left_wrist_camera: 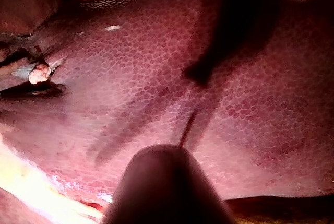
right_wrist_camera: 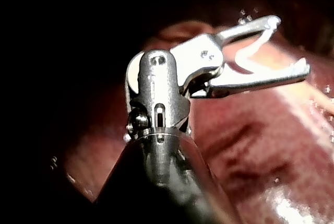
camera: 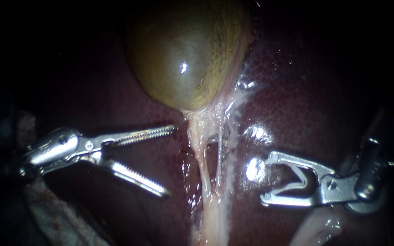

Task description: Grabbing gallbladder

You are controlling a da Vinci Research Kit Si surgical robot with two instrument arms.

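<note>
The olive-green gallbladder (camera: 183, 54) bulges from the dark red liver (camera: 297, 91) in the upper middle of the endoscope view. Pale strands and a tube (camera: 206, 159) run down from its narrow end. My left instrument (camera: 172, 160) lies left of these strands with its toothed jaws open; the upper jaw's tip is just below the gallbladder's narrow end and grips nothing. My right instrument (camera: 266, 178) (right_wrist_camera: 290, 45) waits right of the strands, jaws wide apart, holding a white clip (camera: 299, 177) (right_wrist_camera: 250, 51) that touches both.
In the left wrist view only the blurred shaft (left_wrist_camera: 167, 187) shows over the mottled liver surface (left_wrist_camera: 130, 78). Pale fatty tissue (camera: 210, 223) continues below the strands. Wet glints (camera: 254, 168) mark the liver between the strands and my right instrument.
</note>
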